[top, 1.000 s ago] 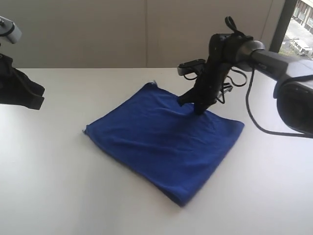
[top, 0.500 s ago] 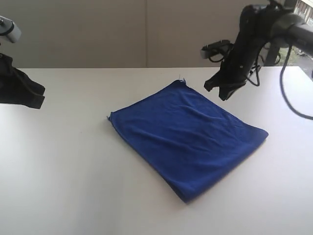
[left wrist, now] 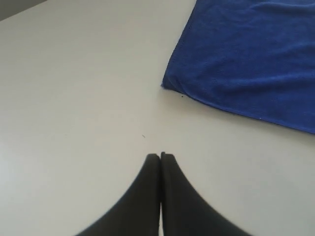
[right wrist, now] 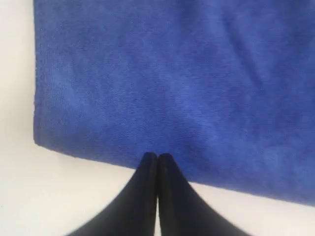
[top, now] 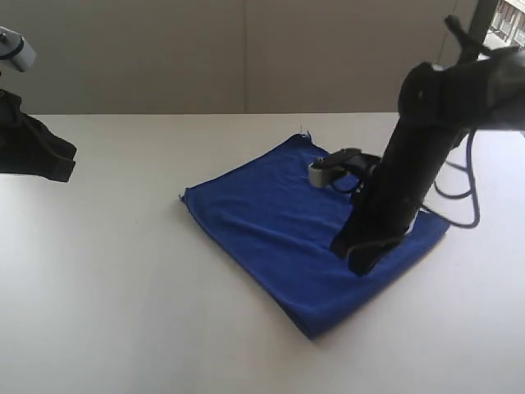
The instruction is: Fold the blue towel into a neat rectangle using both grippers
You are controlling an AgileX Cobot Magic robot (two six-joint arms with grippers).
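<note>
- We saw a blue towel (top: 279, 222) lying flat on a white table (top: 123, 295), a little right of the middle in the exterior view.
- The towel formed a rough rectangle turned at an angle, with one corner pointing to the far side of the table and one toward the camera. Its surface showed a few soft creases.
- The right gripper (top: 361, 267) pointed steeply down over the right part of the towel, close to the cloth's right-hand edge.
- Its two black fingers were pressed together, with nothing between them. In the right wrist view their tips sat just at the towel's edge, where blue cloth met white table. We could not tell whether they touched the cloth.
- A black cable (top: 459, 193) looped from the right arm, above the table.
- The left gripper (top: 61, 160) hung at the far left of the exterior view, well apart from the towel.
- Its fingers were also closed tight and held nothing. In the left wrist view they pointed over bare table, with a corner of the towel ahead of them.
- A plain grey wall (top: 164, 57) stood behind the table.
</note>
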